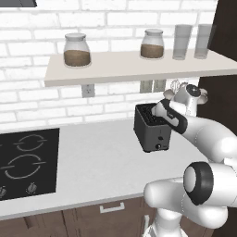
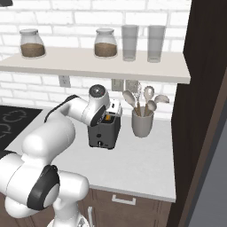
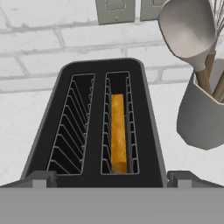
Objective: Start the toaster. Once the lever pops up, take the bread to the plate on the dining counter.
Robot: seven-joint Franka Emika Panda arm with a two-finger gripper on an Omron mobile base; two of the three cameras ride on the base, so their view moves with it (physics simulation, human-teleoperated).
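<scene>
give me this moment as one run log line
end effector: open, above toaster | bread: down in right slot, left slot empty | utensil crock: beside toaster | stage: bread not yet lifted

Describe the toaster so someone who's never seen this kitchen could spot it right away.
Look along the grey countertop under the wall shelf, to the right of the black cooktop. The toaster stands just left of the grey utensil crock. It is the only dark, boxy thing there, with two top slots, one holding bread.
</scene>
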